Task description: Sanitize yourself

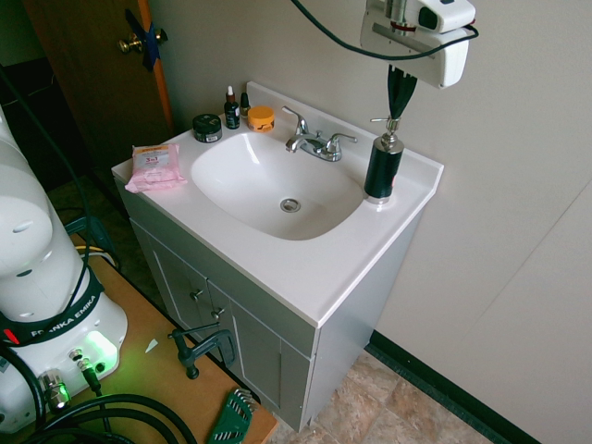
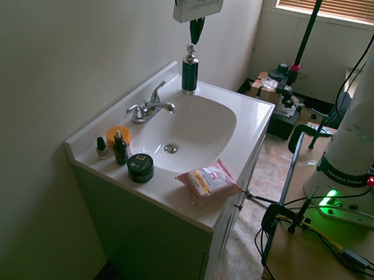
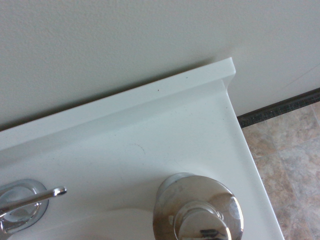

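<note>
With fingers (image 1: 395,116) clenched, empty, on the rigid robot arm (image 1: 20,222) reaching above the sink (image 1: 240,185), press straight down on the likely springy pump head (image 1: 389,140), not gripping the probably slippery dispenser (image 1: 381,173).

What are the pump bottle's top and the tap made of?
The pump bottle's top looks like polished metal, silvery with mirror-like reflections from close by, though metal-coated plastic is possible. The tap seems to be chromed metal, smooth and glossy, with bright highlights along its spout and handles.
</note>
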`<state>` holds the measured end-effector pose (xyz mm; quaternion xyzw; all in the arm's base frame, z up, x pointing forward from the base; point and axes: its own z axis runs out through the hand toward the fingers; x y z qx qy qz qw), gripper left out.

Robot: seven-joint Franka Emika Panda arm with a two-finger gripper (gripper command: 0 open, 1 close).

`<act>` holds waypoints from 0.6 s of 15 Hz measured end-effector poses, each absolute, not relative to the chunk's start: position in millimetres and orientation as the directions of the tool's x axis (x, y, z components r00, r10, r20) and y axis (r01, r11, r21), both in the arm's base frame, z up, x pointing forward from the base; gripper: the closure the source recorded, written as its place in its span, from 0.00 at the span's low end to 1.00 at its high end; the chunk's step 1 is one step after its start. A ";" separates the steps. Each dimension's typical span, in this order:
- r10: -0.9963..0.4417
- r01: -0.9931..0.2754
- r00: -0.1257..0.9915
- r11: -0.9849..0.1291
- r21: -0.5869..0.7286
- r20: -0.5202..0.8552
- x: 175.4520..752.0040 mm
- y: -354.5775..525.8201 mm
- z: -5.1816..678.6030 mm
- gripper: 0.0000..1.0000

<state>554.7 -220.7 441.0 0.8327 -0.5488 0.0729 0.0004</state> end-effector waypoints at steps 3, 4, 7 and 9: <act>-0.914 -0.913 0.387 -0.399 -0.084 0.123 559.2 -221.7 441.5 1.00; -0.914 -0.913 0.388 -0.399 -0.085 0.123 560.9 -221.6 442.1 1.00; -0.914 -0.913 0.387 -0.398 -0.086 0.125 566.1 -222.8 442.8 1.00; -0.914 -0.913 0.387 -0.398 -0.084 0.123 567.7 -223.1 442.3 1.00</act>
